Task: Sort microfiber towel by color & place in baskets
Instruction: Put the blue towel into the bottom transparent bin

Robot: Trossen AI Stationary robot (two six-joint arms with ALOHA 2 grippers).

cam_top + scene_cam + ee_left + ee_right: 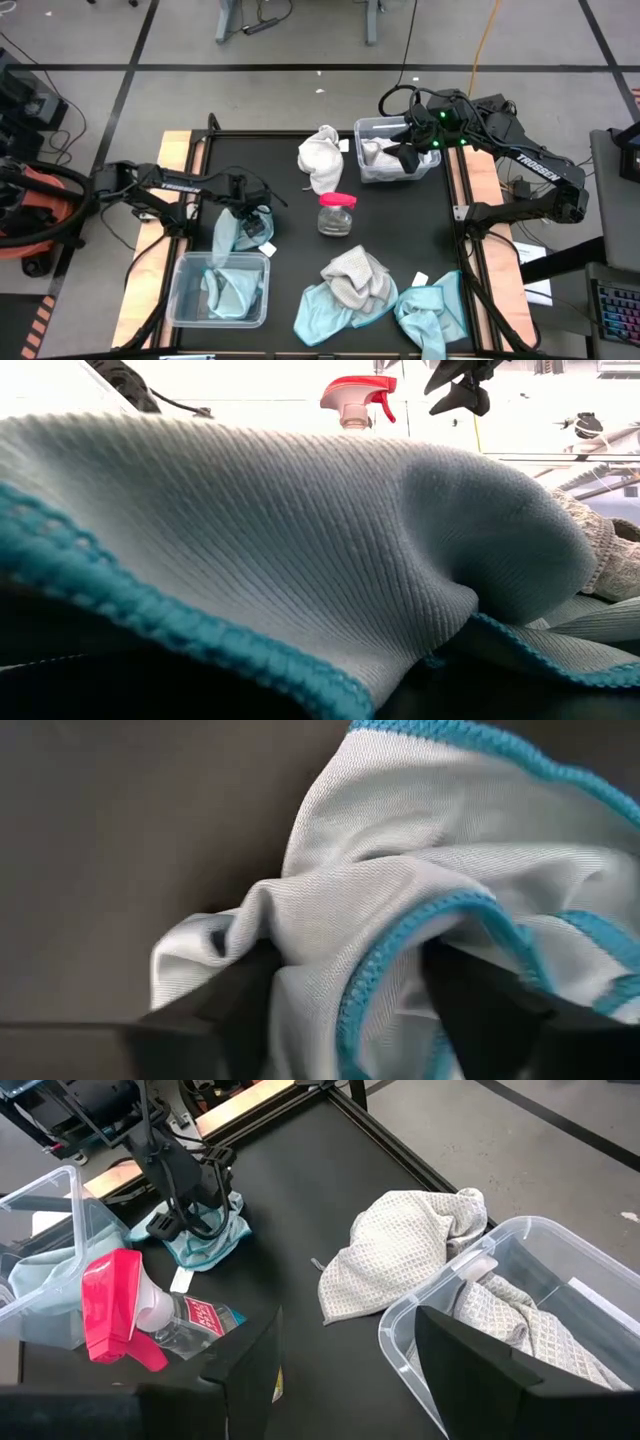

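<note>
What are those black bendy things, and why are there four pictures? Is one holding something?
They are two robot arms sorting towels by colour. One picture looks down from above, one peeks across the tabletop, and two come from cameras on the arms' wrists. The left hand is closing on a light blue towel beside the basket with a blue towel already inside. The right hand hangs open over the other basket, which has a white towel in it. On the black table lie another white towel, a grey one, two more blue ones, and a spray bottle with a pink top.

Blue towel (232, 232) draped above near basket (218, 290); far basket (396, 150) holds grey.
</note>
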